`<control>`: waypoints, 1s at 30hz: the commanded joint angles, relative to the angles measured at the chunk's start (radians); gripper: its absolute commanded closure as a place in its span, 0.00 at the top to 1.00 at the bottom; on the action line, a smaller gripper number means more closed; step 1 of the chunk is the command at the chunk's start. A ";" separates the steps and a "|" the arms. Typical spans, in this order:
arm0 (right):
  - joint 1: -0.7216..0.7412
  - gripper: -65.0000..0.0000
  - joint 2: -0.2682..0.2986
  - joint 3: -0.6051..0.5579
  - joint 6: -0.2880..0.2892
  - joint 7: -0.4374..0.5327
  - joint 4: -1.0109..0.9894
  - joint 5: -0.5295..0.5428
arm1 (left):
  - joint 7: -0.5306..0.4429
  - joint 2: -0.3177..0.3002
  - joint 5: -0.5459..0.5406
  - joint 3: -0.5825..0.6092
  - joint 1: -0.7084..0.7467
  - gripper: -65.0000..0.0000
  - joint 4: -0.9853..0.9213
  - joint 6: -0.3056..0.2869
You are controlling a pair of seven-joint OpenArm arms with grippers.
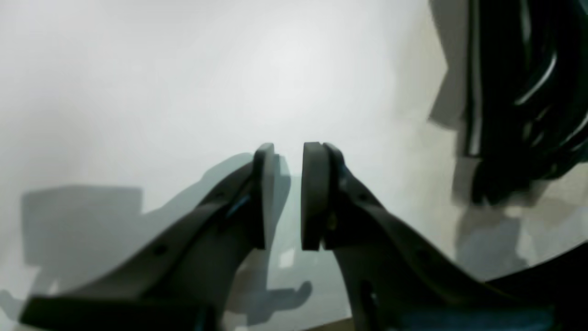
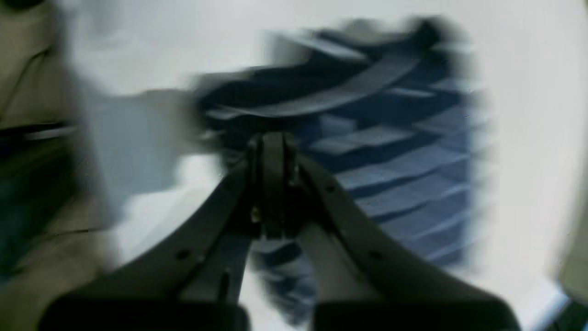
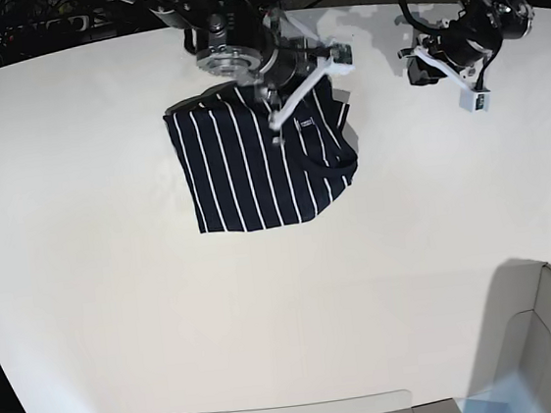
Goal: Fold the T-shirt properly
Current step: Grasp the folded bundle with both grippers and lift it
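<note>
T-shirt [image 3: 252,174] looks folded compact on table [image 3: 119,312]. My right gripper [image 2: 272,184] is pinched together, empty; left gripper [image 1: 288,195] slightly apart, empty. I'd press edges flat, avoid snagging.

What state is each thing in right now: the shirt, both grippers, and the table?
T-shirt: folded into a compact, roughly square bundle, lying on the table.
Right gripper: shut, above the shirt's far edge; no cloth visible between the jaws.
Left gripper: partly open, empty, off to the side, clear of the shirt.
Table: white top, shirt resting toward its far side.
</note>
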 commanded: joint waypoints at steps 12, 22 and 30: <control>0.390 0.00 -0.015 0.538 0.011 0.012 -0.197 -0.035 | 0.004 -0.010 -0.011 0.199 -0.022 0.00 0.159 -0.001; 0.576 0.00 0.024 0.584 0.011 0.239 -0.650 -0.041 | -0.081 -0.111 -0.011 0.738 -0.050 0.00 0.238 -0.001; 0.518 0.00 0.048 0.497 0.011 0.262 -0.739 -0.043 | -0.175 -0.180 -0.011 0.991 -0.133 0.00 0.086 0.136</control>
